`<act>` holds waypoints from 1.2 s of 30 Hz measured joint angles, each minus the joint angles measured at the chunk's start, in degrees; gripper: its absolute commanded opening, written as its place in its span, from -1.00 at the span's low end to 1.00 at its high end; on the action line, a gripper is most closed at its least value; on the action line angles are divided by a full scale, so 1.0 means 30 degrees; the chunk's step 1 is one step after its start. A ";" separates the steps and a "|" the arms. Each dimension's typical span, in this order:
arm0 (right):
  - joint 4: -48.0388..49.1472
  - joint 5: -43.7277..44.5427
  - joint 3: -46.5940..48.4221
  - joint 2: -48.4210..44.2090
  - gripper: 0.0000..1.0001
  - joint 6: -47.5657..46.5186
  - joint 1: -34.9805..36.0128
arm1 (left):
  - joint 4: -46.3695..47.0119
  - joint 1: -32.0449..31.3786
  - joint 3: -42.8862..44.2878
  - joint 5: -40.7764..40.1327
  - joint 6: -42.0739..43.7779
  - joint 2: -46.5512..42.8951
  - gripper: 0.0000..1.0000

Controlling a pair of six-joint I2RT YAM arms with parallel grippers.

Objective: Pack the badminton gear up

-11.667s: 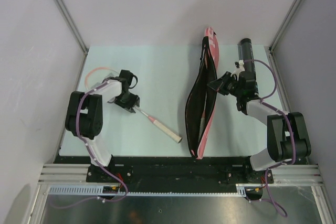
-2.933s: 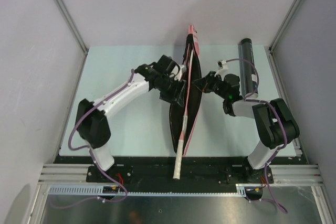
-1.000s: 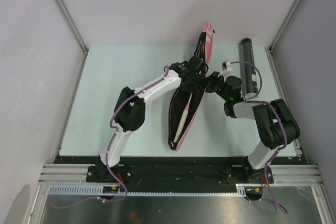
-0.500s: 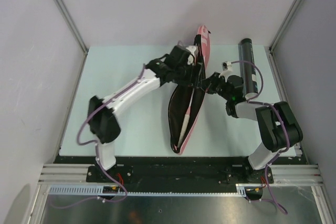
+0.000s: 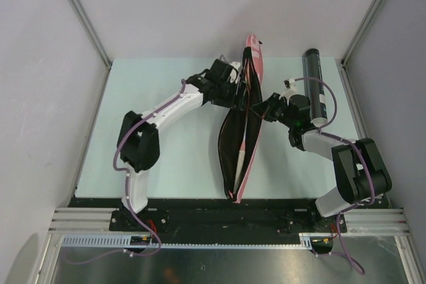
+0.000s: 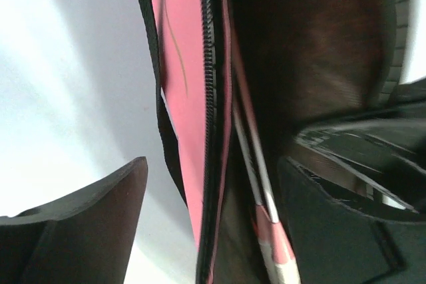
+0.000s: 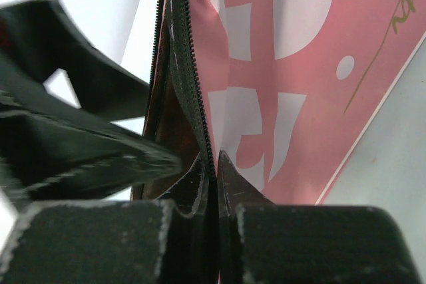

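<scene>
The racket bag [image 5: 253,58] holds two rackets [image 5: 240,154]; right jaws pinch its rim, left jaws spread.

Both arms reach inward, left end effector [image 6: 213,167] spread wide, right end effector [image 7: 217,164] pinched tight.

racket [image 5: 241,151] heads partly hidden in bag [image 5: 229,139]

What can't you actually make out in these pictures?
- Top view: the full heads of the rackets, partly hidden inside the bag.
- Top view: what the tube holds; its black wall hides the inside.
- Left wrist view: a dark shape right of the bag's zip, too blurred to name.
- Right wrist view: the bag's white lettering, cut off by the picture's edges.
</scene>
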 measured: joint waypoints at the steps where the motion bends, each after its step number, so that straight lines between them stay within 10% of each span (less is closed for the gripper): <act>1: -0.0073 0.0007 0.0000 -0.0029 -1.00 0.0000 -0.0007 | -0.0058 -0.0036 -0.0007 0.0007 -0.0007 0.0321 0.50; 7: -0.0393 -0.0131 0.0044 -0.0095 -0.95 -0.0022 -0.0022 | -0.0248 -0.0175 -0.0015 0.0029 -0.0073 0.1362 -0.49; 11: -0.1770 -0.0335 0.0911 -0.0007 -0.45 -0.0707 0.0160 | -0.0117 -0.0168 -0.0058 -0.0022 -0.0386 0.1355 -0.99; 15: -0.3439 -0.0780 0.2353 0.0051 0.31 -0.2266 0.1042 | -0.0087 -0.0087 -0.0401 -0.0393 -0.1690 0.0954 -0.99; 18: -0.4663 -0.1020 0.2856 -0.0219 0.53 -0.3745 0.2004 | -0.0189 -0.0051 -0.0590 -0.0634 -0.3009 0.0546 -0.99; 32: -1.1089 0.6615 0.2572 -0.3796 0.99 -0.8801 0.9194 | -0.0372 -0.0044 -0.1880 -0.1625 -0.9012 -0.0765 -0.99; 36: -1.1111 1.1234 0.2572 -0.3439 0.83 -0.8684 1.1409 | -0.0328 -0.0102 -0.2448 -0.1785 -1.0236 -0.1231 -0.99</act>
